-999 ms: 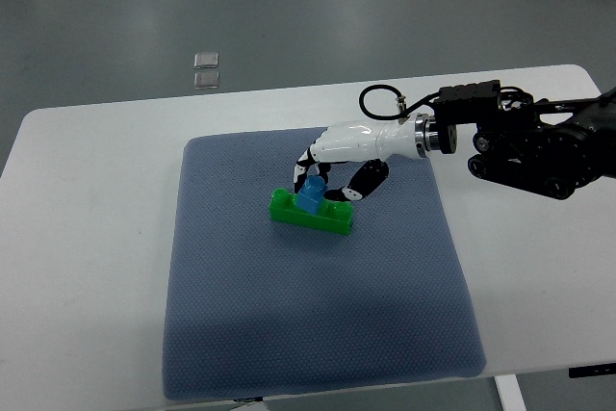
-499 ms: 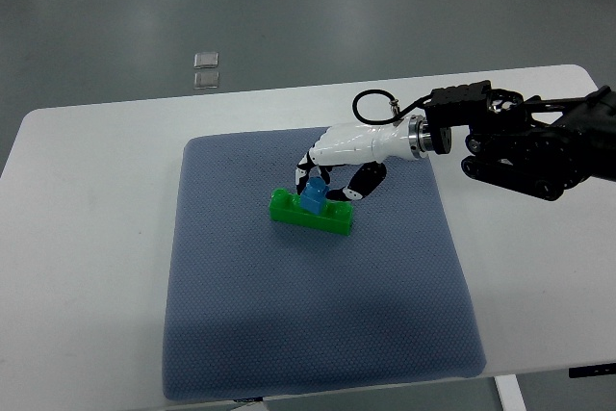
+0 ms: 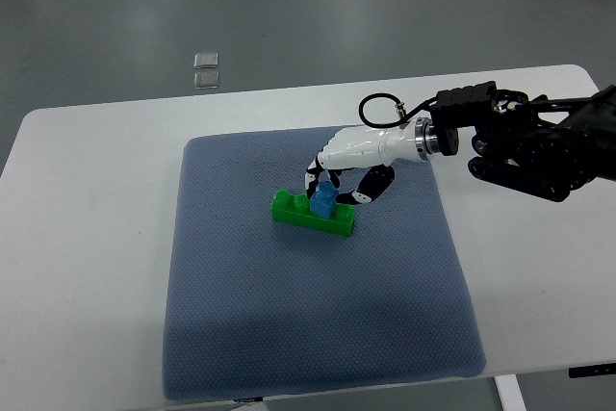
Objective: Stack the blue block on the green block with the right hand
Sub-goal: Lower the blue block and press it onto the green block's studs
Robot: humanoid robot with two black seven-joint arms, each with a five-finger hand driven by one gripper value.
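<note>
The blue block stands upright on the green block, right of that block's middle, on the blue-grey mat. My right hand reaches in from the right with its white palm above and behind the blocks. Its curled fingers touch the far upper side of the blue block. The thumb hangs a little to the block's right. The contact on the block's far side is hidden. The left arm is out of view.
The mat lies on a white table. The dark forearm stretches over the table's right part. Two small clear squares lie on the floor beyond the table's far edge.
The hand has shifted a little to the right along the green block, and the blue block has moved right with it and now stands straighter.
</note>
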